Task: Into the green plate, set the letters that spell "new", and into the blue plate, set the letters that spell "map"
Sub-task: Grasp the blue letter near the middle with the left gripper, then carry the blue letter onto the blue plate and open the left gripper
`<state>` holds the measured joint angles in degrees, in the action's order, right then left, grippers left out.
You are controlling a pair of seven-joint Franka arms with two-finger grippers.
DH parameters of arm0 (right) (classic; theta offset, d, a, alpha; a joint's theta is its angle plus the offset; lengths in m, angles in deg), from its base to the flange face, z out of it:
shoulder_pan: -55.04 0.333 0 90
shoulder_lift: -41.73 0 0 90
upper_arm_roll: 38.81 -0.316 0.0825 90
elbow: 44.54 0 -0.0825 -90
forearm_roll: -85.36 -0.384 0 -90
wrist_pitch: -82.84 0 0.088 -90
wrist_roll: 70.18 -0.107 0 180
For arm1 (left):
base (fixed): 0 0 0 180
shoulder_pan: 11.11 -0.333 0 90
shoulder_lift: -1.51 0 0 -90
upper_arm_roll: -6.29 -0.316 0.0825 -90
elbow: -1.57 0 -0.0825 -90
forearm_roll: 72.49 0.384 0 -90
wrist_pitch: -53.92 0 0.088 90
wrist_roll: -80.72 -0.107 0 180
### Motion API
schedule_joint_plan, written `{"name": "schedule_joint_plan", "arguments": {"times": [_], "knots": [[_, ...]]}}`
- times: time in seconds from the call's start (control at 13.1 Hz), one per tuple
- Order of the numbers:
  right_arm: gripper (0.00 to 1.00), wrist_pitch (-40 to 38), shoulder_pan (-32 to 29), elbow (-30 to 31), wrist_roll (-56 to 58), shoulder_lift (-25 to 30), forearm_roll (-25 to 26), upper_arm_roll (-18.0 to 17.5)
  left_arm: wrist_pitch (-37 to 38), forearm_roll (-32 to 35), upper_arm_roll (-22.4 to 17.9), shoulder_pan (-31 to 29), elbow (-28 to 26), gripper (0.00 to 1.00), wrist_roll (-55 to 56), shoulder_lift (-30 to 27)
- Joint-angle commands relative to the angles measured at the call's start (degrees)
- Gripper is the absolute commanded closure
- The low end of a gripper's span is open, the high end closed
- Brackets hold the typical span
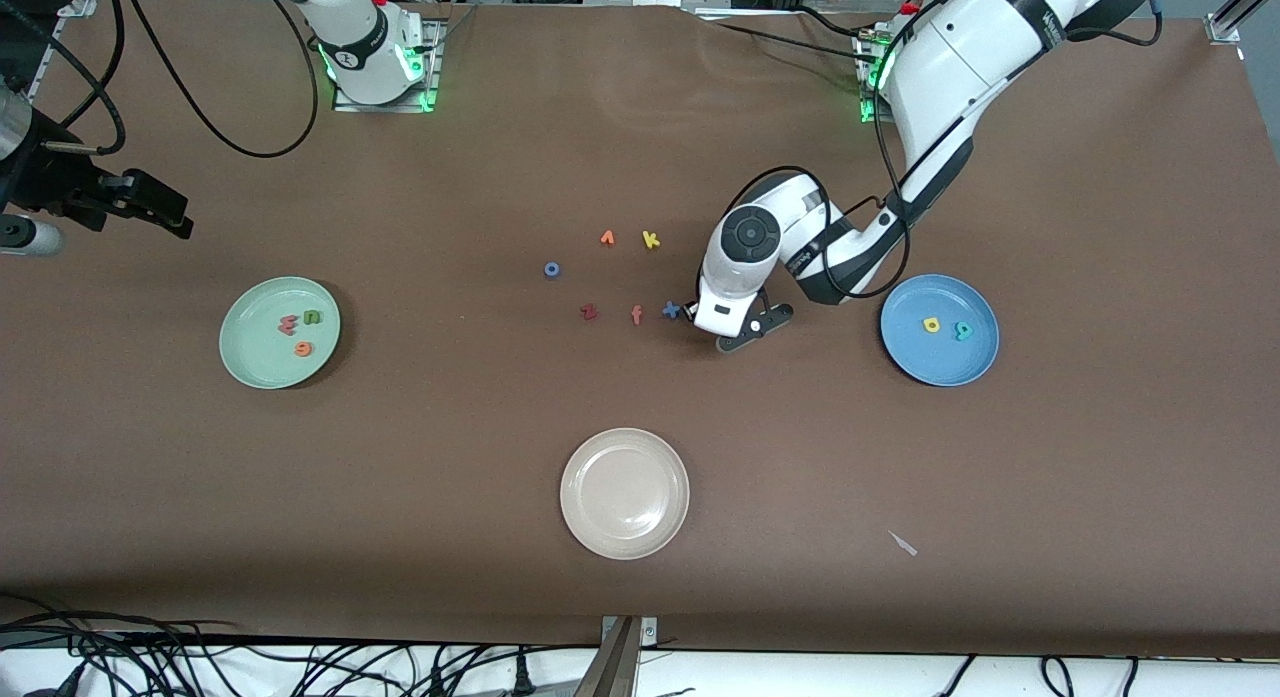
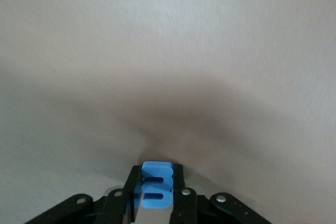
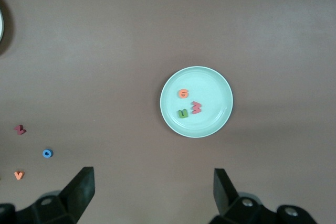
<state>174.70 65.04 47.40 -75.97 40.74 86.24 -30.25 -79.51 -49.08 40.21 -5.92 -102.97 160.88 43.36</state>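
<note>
Cream plate (image 1: 625,493): sitting nearest the front camera on the counter (image 1: 1000,457).
Green plate (image 1: 279,332), right arm's end: holding n (image 1: 313,317), e (image 1: 302,349), w (image 1: 289,324).
Blue plate (image 1: 939,330): holding yellow letter (image 1: 931,324) and teal letter (image 1: 963,330).
My left tool (image 2: 156,195): pinching the blue m (image 2: 156,185), low beside blue x (image 1: 670,310).
My right tool (image 3: 152,195): waiting, spread wide, above the green plate.

A robotics lab: bolted arm bases (image 1: 375,72), brown table (image 1: 1100,427), loose cables (image 1: 200,662).

Green n (image 1: 313,316), orange e (image 1: 302,349), pinkish w (image 1: 289,325) lie flat in the green plate (image 1: 245,362); yellow letter (image 1: 931,324) and teal letter (image 1: 963,330) in the blue plate (image 1: 925,367); blue m (image 2: 156,184) upright, pinched.
</note>
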Motion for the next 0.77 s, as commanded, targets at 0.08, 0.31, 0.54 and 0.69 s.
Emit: {"name": "schedule_joint_plan", "arguments": {"times": [0.08,0.31,0.54,0.69], "knots": [[0.00,-0.4,-0.3,-1.7,-0.3,-0.8,-0.4,0.0,11.3,0.9,9.6,-14.5,0.1,0.91,-9.1,-3.7],[0.00,-0.4,-0.3,-1.7,-0.3,-0.8,-0.4,0.0,21.6,1.1,13.4,-25.1,-0.1,0.94,-21.9,-3.8],[0.00,-0.4,-0.3,-1.7,-0.3,-0.8,-0.4,0.0,22.2,2.2,13.1,-32.2,-1.0,0.94,-32.1,-3.8],[0.00,-0.4,-0.3,-1.7,-0.2,-0.8,-0.4,0.0,22.7,5.1,13.1,-36.9,-2.2,0.94,-38.0,-3.7]]}}
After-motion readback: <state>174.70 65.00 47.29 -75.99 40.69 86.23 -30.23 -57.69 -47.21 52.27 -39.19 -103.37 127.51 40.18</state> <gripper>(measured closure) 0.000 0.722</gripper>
